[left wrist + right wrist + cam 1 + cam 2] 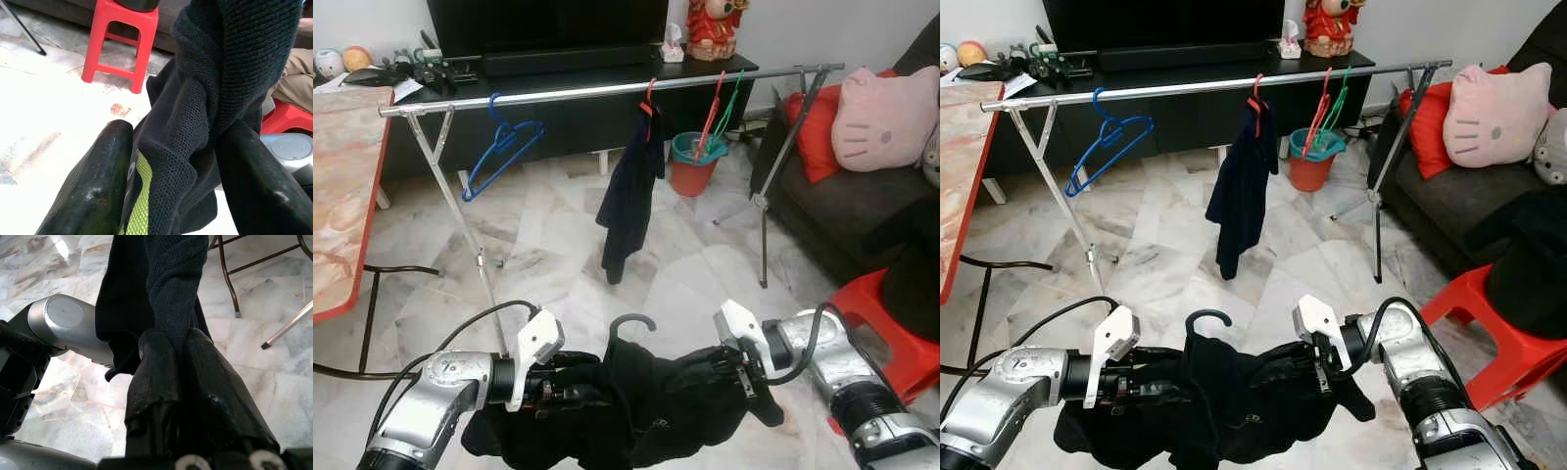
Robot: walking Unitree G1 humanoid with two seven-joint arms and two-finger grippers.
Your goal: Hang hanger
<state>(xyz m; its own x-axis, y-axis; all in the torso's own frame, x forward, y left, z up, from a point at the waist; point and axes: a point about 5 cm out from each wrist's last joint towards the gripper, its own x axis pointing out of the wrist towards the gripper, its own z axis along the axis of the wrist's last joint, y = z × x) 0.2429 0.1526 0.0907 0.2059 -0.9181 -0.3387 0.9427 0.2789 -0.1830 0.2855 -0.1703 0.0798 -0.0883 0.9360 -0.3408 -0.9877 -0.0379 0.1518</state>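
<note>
A black garment (pixel 636 401) on a black hanger, its hook (pixel 631 321) sticking up, hangs between my two grippers low in front of me. My left gripper (pixel 563 384) is open around the garment's left shoulder, and the dark knit fabric (pixel 195 122) is between its fingers (pixel 93 196). My right gripper (pixel 724 367) is shut on the right shoulder, with cloth (pixel 171 289) rising from between its fingertips (pixel 156 362). Ahead stands a silver clothes rail (pixel 607 90) carrying a blue hanger (pixel 499 147), a dark garment on a red hanger (pixel 631 191), and red and green hangers (pixel 720 103).
The rail's crossed legs (pixel 460 196) stand on a marble floor. A marble-topped table (pixel 342 186) is on the left, a dark sofa with a pink cushion (pixel 881 117) on the right, a red stool (pixel 891 323) near my right arm, a red bucket (pixel 693 166) behind the rail.
</note>
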